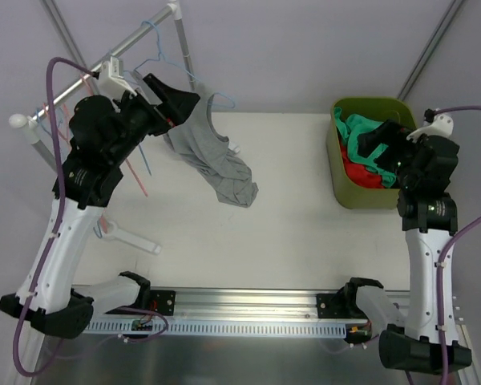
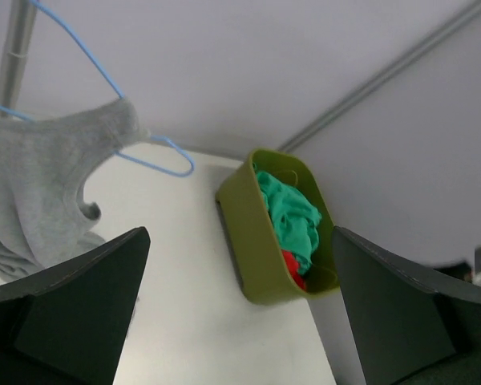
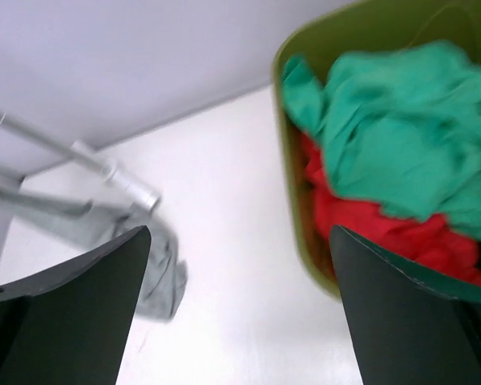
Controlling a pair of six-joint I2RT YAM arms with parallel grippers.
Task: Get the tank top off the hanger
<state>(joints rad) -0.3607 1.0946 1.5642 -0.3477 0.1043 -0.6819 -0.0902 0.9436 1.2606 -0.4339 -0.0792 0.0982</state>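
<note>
The grey tank top [image 1: 212,152] hangs well to the left of the olive-green bin [image 1: 341,183], across the white counter [image 1: 297,233] from it. In the left wrist view, one strap sits over the wire of the blue hanger [image 2: 88,60], so the top is not yet off. Its upper part is draped from the hanger and its lower part lies crumpled on the counter, on the side nearer the bin. The hanger hooks onto a metal rail [image 1: 104,60] that is farther from the bin than the garment.

The left pincer [image 1: 180,100] is at the tank top's upper edge, on the side away from the bin. Its fingers [image 2: 80,313] stand wide apart with nothing between them. From above I cannot tell whether it touches the cloth.

The right pincer [image 1: 369,140] hovers over the bin's open top. Its fingers [image 3: 64,321] are also spread wide and hold nothing. Inside the bin, a green cloth [image 1: 359,128] lies on top of a red cloth [image 1: 359,172]. The right wrist view is blurred, but the grey heap left of the bin there seems to be the same tank top.
</note>
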